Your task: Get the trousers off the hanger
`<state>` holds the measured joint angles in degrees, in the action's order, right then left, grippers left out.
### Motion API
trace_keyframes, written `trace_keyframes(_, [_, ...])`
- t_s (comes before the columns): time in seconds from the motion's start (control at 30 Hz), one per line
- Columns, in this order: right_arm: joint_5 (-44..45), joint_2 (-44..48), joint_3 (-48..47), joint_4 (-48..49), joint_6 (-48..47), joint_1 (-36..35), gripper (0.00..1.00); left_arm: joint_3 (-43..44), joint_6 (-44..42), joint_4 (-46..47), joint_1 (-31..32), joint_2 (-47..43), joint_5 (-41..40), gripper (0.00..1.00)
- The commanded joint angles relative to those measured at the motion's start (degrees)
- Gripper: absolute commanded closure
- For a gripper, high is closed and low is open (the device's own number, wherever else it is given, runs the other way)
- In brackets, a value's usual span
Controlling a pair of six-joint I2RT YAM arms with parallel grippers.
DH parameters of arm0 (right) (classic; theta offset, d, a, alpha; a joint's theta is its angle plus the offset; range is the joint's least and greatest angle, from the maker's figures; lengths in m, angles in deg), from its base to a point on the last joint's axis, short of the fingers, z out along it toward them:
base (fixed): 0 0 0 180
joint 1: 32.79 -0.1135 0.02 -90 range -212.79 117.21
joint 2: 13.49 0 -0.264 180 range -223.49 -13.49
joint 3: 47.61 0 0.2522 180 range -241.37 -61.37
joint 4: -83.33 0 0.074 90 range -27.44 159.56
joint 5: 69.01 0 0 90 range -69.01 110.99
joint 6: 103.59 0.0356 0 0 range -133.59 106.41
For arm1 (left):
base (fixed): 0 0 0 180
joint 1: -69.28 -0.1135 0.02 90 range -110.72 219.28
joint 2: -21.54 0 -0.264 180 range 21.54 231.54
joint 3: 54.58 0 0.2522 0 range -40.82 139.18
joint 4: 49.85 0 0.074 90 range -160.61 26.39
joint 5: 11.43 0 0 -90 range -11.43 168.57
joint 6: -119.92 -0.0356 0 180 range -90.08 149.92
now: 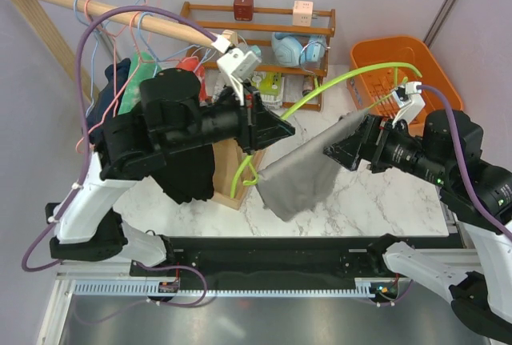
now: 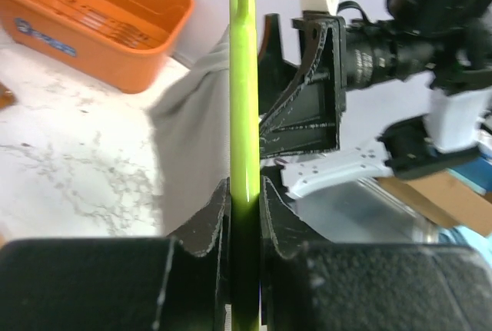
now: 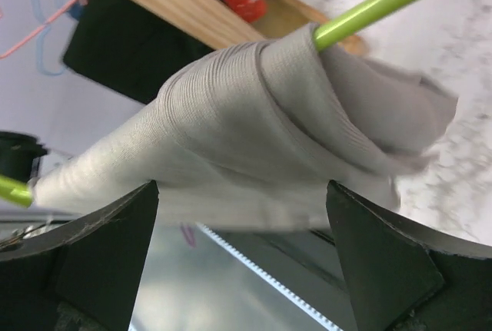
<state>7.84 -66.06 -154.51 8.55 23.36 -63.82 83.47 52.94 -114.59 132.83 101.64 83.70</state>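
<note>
Matte black left hand (image 1: pixel 282 129), right hand (image 1: pixel 334 151); black arms (image 1: pixel 160 133), white lower links (image 1: pixel 86 205), purple cables (image 1: pixel 453 125).

No legible text or labels.

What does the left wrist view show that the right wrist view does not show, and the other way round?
Only the left wrist view shows the orange basket and the left gripper clamped on the lime-green hanger. Only the right wrist view shows the wooden rail and the black garment below it. Both show the hanger, the grey trousers draped over it, the marble table, and the right gripper, whose fingers stand wide apart on either side of the trousers in its own view.
</note>
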Motion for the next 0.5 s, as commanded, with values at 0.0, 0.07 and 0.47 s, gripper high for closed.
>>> trace_keyframes(0.0, [10.2, -1.4, -4.1, -8.6, -3.7, -0.1, 0.02, 6.5, -5.6, 5.8, 6.1, 3.6, -21.1, 0.98])
trace_keyframes(0.07, [12.3, -1.6, -5.1, -10.3, -4.3, -0.2, 0.02, 8.3, -6.0, 5.9, 6.9, 5.1, -25.2, 0.98])
trace_keyframes(0.47, [18.9, -2.6, -5.5, -13.3, -9.6, -0.2, 0.02, 18.2, -2.0, 7.4, 7.7, 17.6, -42.2, 0.98])
